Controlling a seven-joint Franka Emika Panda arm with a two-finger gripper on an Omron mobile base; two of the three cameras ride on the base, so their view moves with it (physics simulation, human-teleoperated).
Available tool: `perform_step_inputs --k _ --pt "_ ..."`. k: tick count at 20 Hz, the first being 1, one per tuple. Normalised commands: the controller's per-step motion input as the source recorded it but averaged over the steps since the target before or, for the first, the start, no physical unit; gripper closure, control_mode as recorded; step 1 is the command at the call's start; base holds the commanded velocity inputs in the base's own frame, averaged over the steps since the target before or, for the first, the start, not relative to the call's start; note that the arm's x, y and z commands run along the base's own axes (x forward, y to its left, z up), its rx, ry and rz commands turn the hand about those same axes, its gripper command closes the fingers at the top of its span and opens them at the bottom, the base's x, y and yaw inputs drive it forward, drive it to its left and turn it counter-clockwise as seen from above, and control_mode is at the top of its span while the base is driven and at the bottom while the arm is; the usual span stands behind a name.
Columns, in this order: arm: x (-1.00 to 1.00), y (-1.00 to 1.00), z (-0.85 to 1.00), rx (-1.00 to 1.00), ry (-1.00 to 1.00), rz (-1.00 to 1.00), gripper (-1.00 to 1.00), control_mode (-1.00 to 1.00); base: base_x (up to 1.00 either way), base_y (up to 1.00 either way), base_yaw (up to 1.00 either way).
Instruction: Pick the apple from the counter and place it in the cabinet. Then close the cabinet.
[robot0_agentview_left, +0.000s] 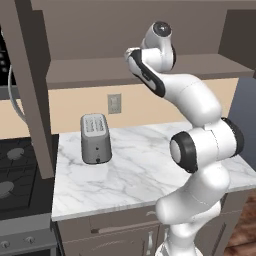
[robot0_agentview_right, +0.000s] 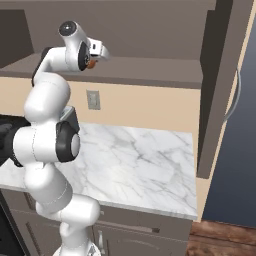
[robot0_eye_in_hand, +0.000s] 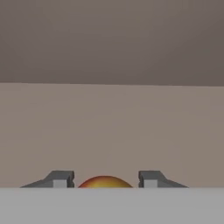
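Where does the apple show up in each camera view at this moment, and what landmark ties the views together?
Left base view: I cannot make the apple out; the arm's upper links cover the hand.
Right base view: apple at upper left, an orange speck in the gripper, level with the cabinet shelf.
Hand view: apple at bottom centre, between the jaws.
Shared landmark: the cabinet's brown shelf, beyond the apple.

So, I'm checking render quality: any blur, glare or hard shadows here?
Left base view: soft, even light, faint shade beside the toaster, no glare. Right base view: counter veins look soft. Hand view: apple between the gripper tips, slightly fuzzy.
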Motion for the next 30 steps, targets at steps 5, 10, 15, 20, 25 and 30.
perform_step_inputs --k 5,10,15,20,25,30 --pt "0.23 0.00 -0.31 0.00 -0.01 0.00 -1.00 -1.00 0.00 0.00 0.00" --pt "0.09 0.00 -0.02 0.00 -0.07 0.00 -1.00 -1.00 0.00 0.00 0.00" --pt "0.00 0.00 0.00 0.00 -0.07 0.00 -1.00 -1.00 0.00 0.00 0.00" --pt "-0.53 0.14 0.01 0.00 -0.15 0.00 -1.00 -1.00 0.00 0.00 0.00" --pt "-1.00 0.51 0.00 0.00 -0.13 0.00 -1.00 -1.00 0.00 0.00 0.00" --pt "-1.00 0.54 0.00 0.00 -0.04 0.00 -1.00 -1.00 0.00 0.00 0.00"
